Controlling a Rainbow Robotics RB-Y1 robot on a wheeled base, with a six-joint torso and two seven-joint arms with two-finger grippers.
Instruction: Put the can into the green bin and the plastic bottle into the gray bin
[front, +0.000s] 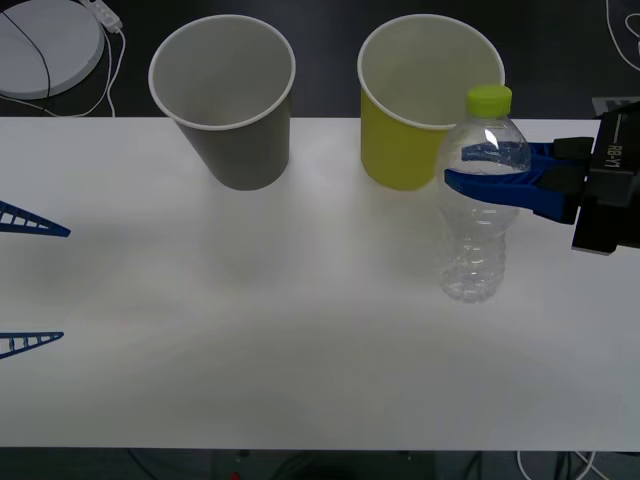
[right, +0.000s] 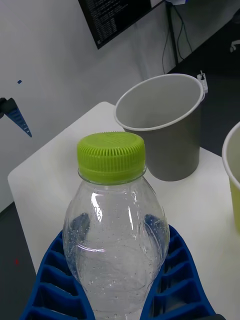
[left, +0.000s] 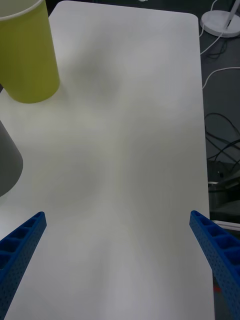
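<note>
The clear plastic bottle (front: 473, 235) with a lime-green cap (right: 111, 155) is held upright above the white table, just in front of the green bin (front: 400, 150). My right gripper (front: 480, 170) comes in from the right and is shut on the bottle's upper body, its blue fingers (right: 50, 280) curving round both sides. The gray bin (front: 240, 140) stands upright to the left of the green one, both at the table's far edge. My left gripper (front: 30, 282) is open and holds nothing, high over the table's left edge. The can is out of view.
A white round disc (front: 45, 45) with cables lies off the table's far left corner. More cables (left: 220, 150) trail on the dark floor beside the table. The bare table (front: 250, 330) stretches between the grippers and in front of the bins.
</note>
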